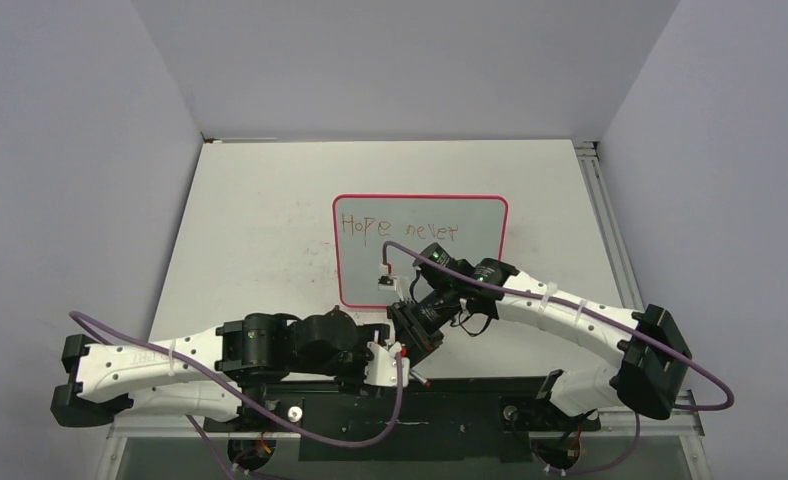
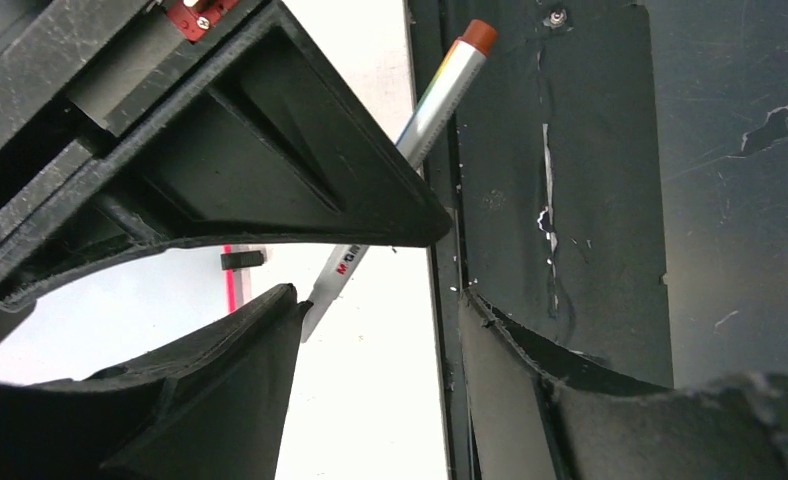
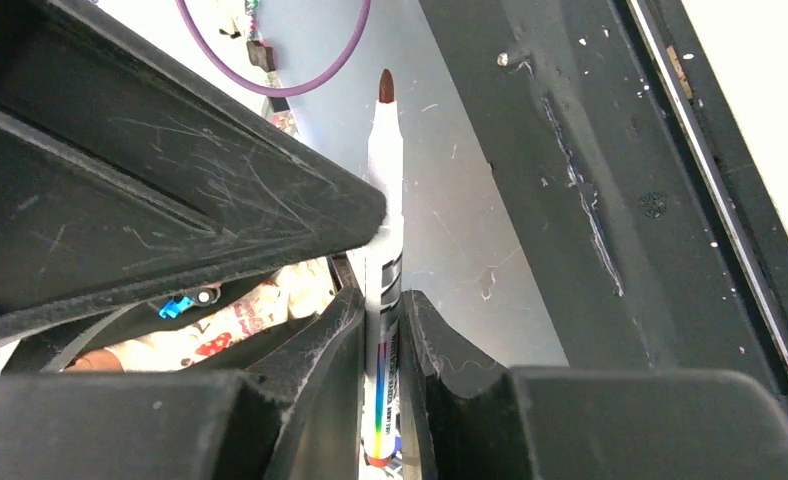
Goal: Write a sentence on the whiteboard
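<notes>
Clearly, scratched black right tool (image 3: 382, 312) pinches slim cylindrical marker (image 3: 384, 170).

The left tool (image 2: 365, 268) shows black fingers (image 2: 270, 150) with a gap between them. A marker (image 2: 440, 95) with a reddish-brown end slants behind them, over the white desk (image 2: 370, 400) and the black base plate (image 2: 590, 200). The whiteboard (image 2: 228, 285) frame and its black foot (image 2: 242, 259) show left of the gap.
</notes>
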You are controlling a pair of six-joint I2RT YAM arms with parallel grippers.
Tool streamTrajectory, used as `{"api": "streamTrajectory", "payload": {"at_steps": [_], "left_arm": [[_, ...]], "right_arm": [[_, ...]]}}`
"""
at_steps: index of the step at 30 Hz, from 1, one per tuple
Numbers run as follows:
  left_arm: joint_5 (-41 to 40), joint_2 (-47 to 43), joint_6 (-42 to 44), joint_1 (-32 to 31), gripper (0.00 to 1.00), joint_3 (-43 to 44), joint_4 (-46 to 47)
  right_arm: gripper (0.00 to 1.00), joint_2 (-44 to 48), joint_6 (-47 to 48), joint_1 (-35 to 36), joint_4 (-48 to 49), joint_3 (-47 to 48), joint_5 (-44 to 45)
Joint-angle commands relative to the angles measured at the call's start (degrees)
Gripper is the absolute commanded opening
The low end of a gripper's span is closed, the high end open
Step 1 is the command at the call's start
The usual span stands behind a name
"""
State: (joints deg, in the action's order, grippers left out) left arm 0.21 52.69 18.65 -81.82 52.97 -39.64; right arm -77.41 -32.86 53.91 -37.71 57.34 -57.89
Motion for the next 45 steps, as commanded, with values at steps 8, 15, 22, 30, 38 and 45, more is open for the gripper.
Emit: {"api": "streamTrajectory", "payload": {"at_steps": [8, 15, 22, 30, 38, 45], "left_arm": [[-1.88, 1.89, -0.65, -1.86, 0.46, -0.16, 4.30], [-2.73, 2.75, -3.15, -2.47, 0.10, -0.25, 4.45], [-6.99, 2.20, -8.93, -2.11, 0.00, -2.56, 7.14], [0.76, -2.12, -14.21, 11.46, 0.00, -7.70, 14.98], [14.89, -4.96, -12.23, 21.81, 0.00, -10.83, 20.40], [20.19, -3.88, -11.14, 22.32, 0.00, -11.05, 20.76]], "right_arm": [[0.06, 1.15, -0.78, 2.50, 1.47, 4.01, -1.01], [0.06, 1.74, 0.70, 2.20, 0.20, 5.61, 2.37], [0.28, 6.15, 3.30, -6.13, -2.71, 7.19, 7.10], [0.75, 13.26, 7.95, -13.40, -6.58, 7.70, 14.37], [0.87, 22.24, 0.18, -13.59, 9.42, -1.58, 16.55], [0.86, 21.99, -4.21, -10.65, 17.67, -7.38, 18.06]]}}
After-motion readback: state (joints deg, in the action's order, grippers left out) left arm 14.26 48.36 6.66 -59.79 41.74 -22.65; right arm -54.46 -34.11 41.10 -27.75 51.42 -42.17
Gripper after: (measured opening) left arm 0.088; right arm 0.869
